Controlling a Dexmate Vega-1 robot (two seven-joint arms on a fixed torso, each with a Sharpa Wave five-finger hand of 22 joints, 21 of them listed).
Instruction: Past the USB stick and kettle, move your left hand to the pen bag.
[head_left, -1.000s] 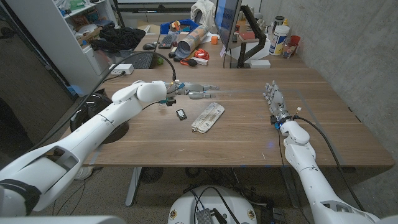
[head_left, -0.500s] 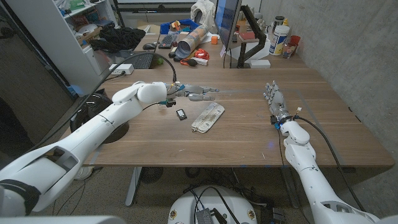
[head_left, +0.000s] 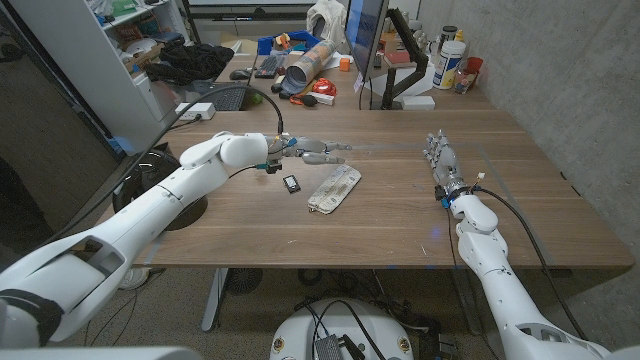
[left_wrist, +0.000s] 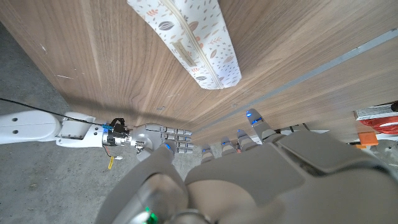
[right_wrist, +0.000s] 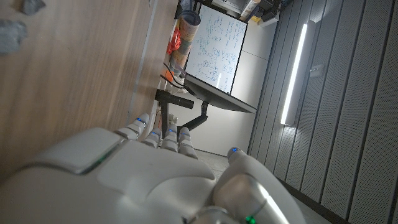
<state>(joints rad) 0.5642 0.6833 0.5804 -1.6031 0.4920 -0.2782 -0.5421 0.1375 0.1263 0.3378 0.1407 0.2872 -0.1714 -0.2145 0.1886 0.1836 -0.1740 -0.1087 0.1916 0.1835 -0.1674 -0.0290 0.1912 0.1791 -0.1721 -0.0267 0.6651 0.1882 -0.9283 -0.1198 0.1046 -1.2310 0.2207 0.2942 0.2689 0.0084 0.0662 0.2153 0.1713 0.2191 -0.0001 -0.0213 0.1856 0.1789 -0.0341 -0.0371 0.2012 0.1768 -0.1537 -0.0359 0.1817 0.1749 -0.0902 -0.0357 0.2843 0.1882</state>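
Note:
The pen bag (head_left: 334, 189), white with a leaf print and a zip, lies slantwise in the middle of the table. Its zipped side also shows in the left wrist view (left_wrist: 186, 43). A small black USB stick (head_left: 291, 183) lies just to its left. My left hand (head_left: 315, 152) hovers behind both, fingers stretched out to the right and holding nothing, a short way from the bag's far end. My right hand (head_left: 440, 160) stands at the table's right side with its fingers straight and nothing in it. It also appears in the left wrist view (left_wrist: 155, 138). I see no kettle on the table.
A second desk behind holds a monitor (head_left: 362, 35), a keyboard (head_left: 222, 97), a cardboard tube (head_left: 303, 62), bottles (head_left: 450, 60) and clutter. A shelf (head_left: 120, 40) stands at the back left. A grey wall (head_left: 580, 80) runs along the right.
My left hand has shifted slightly toward the near side and the pen bag. The right hand, the pen bag and the USB stick are where they were.

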